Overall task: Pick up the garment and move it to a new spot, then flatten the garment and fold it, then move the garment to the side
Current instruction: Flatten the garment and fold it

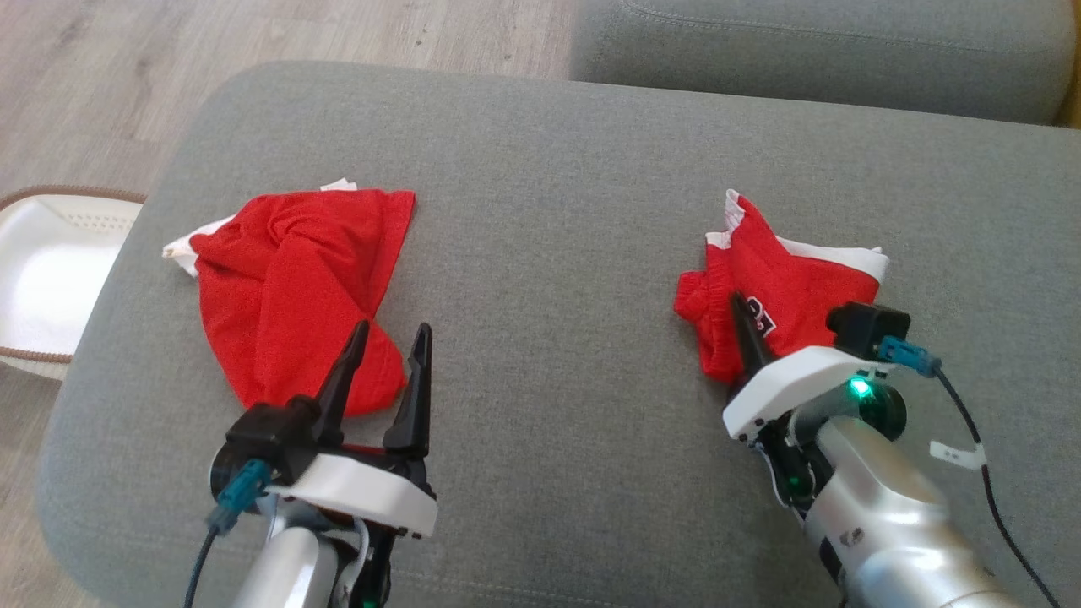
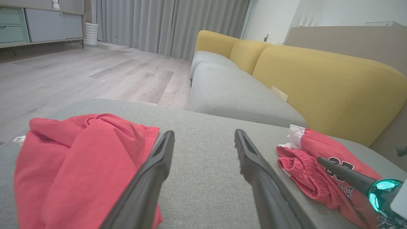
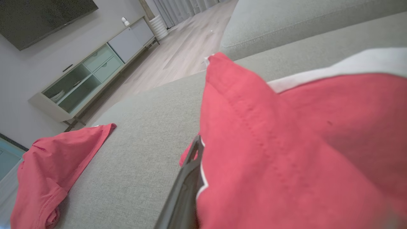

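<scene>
Jaws of the left gripper (image 1: 392,329) stand wide apart and hold nothing, their tips poised at the lower edge of the crumpled red garment (image 1: 296,270) in the left half of the head view. Those of the right gripper (image 1: 747,331) are closed with red cloth draped over them, so they appear to pinch the near edge of the trimmed red garment (image 1: 790,274), a bunched piece with white borders and a printed number at centre right. Both pieces lie well apart on the grey ottoman (image 1: 549,152). I judge the pick-up step is in hand; the next move calls for the right arm to lift its piece clear and carry it to bare cushion. The left wrist view adds the yellow-backed sofa (image 2: 321,86) beyond the ottoman, where the head view gives its grey seat at the top edge. The right wrist view shows one finger (image 3: 189,184) beside the cloth, its partner buried under it.
</scene>
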Motion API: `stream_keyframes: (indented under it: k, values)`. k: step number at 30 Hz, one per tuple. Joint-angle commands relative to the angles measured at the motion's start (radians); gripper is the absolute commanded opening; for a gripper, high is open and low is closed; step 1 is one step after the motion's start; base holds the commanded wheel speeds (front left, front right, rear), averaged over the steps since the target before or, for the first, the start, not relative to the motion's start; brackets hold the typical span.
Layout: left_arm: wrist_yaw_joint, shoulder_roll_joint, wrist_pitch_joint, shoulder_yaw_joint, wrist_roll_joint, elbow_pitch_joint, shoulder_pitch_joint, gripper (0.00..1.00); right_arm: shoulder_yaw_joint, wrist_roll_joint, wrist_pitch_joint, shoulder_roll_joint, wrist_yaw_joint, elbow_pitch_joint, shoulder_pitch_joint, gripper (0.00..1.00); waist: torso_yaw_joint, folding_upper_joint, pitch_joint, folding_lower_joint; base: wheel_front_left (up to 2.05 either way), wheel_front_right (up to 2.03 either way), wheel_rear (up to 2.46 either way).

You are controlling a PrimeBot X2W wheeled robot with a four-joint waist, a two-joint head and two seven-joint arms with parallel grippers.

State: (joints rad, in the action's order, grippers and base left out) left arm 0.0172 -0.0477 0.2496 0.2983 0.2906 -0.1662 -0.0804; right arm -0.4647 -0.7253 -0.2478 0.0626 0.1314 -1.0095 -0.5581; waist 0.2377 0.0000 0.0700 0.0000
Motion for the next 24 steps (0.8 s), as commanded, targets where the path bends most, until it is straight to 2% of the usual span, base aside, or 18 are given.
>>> stream_keyframes:
  k: [1, 5, 10, 16, 24]
  values:
    - [-0.005, -0.003, 0.012, -0.028, -0.001, 0.033, -0.029, 1.00, -0.027, 0.008, -0.013, -0.012, -0.001, 0.035, -0.045, 1.00, 0.001, 0.0000, -0.001, 0.0000, 0.00, 0.00, 0.00]
    - [-0.006, -0.003, 0.012, -0.029, 0.000, 0.031, -0.031, 1.00, -0.065, 0.013, -0.013, -0.012, -0.001, 0.073, -0.038, 1.00, 0.000, 0.0000, -0.004, 0.0000, 0.00, 0.00, 0.00]
    - [-0.006, -0.003, 0.012, -0.031, 0.001, 0.027, -0.028, 1.00, -0.162, -0.010, -0.013, -0.012, -0.001, 0.150, -0.006, 1.00, -0.004, 0.0000, -0.018, 0.0000, 0.00, 0.00, 0.00]
    - [-0.008, -0.003, 0.012, -0.036, 0.001, 0.029, -0.021, 1.00, -0.260, -0.081, 0.061, -0.012, -0.001, 0.208, 0.022, 1.00, -0.018, 0.0000, -0.029, 0.0000, 0.00, 0.00, 0.00]
    - [-0.012, -0.003, 0.012, -0.043, -0.002, 0.033, -0.014, 1.00, -0.256, -0.085, 0.053, -0.012, -0.001, 0.229, 0.019, 1.00, -0.053, 0.0000, -0.043, 0.0000, 0.00, 0.00, 0.00]
